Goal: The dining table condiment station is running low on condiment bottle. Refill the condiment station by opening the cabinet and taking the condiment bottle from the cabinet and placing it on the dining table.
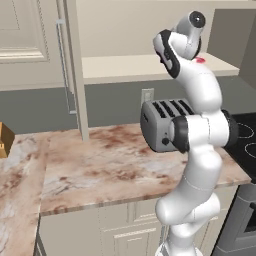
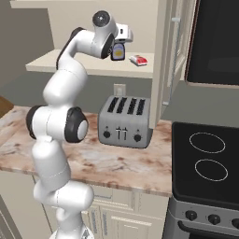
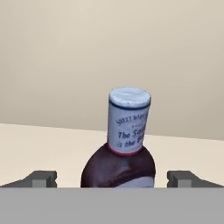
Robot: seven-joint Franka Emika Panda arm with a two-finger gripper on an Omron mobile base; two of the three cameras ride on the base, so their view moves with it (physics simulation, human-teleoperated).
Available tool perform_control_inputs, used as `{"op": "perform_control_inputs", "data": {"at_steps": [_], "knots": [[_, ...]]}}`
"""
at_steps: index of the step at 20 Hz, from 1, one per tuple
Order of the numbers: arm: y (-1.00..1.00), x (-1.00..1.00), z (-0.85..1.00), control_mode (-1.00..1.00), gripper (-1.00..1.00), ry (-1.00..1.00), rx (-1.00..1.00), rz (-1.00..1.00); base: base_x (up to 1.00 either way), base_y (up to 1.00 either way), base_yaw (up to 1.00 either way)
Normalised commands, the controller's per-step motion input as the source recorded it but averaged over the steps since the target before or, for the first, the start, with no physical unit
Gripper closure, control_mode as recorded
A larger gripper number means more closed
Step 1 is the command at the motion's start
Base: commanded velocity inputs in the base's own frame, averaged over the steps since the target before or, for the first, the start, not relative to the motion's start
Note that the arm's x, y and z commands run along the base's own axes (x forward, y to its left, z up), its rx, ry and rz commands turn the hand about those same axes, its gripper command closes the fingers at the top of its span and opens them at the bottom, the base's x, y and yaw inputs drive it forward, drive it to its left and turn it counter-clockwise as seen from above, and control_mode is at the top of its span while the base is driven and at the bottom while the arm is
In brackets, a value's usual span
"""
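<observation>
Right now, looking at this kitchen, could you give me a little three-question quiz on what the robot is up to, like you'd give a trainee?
1. True or false: the tool has already clamped shut on the condiment bottle.
2. Multiple choice: where does the condiment bottle stand? A) on the marble counter B) on the cabinet shelf C) on the stove
3. Fill in: the grey appliance on the counter below the shelf is a ____.

Key:
1. False. Its fingertips stand wide apart on either side of the bottle.
2. B.
3. Toaster.
</observation>
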Motion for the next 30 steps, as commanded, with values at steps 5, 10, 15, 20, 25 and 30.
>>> {"op": "perform_control_inputs", "data": {"at_steps": [5, 10, 15, 20, 25, 30], "knots": [[0.00, 0.19, 0.00, -1.00, -1.00, 0.00, 0.00, 0.00, 0.00, 0.00, 0.00], [-0.01, 0.17, 0.00, -1.00, -1.00, -0.01, 0.00, 0.00, 0.00, 0.00, 0.00], [-0.02, 0.18, 0.00, -1.00, -1.00, -0.02, 0.00, 0.00, 0.00, 0.00, 0.00], [-0.03, 0.13, 0.00, -1.00, 1.00, -0.02, 0.00, 0.00, 0.00, 0.00, 0.00], [-0.05, 0.07, 0.00, -1.00, 1.00, -0.02, 0.00, 0.00, 0.00, 0.00, 0.00], [-0.01, 0.00, 0.00, -1.00, 1.00, 0.00, 0.00, 0.00, 0.00, 0.00, 0.00]]}}
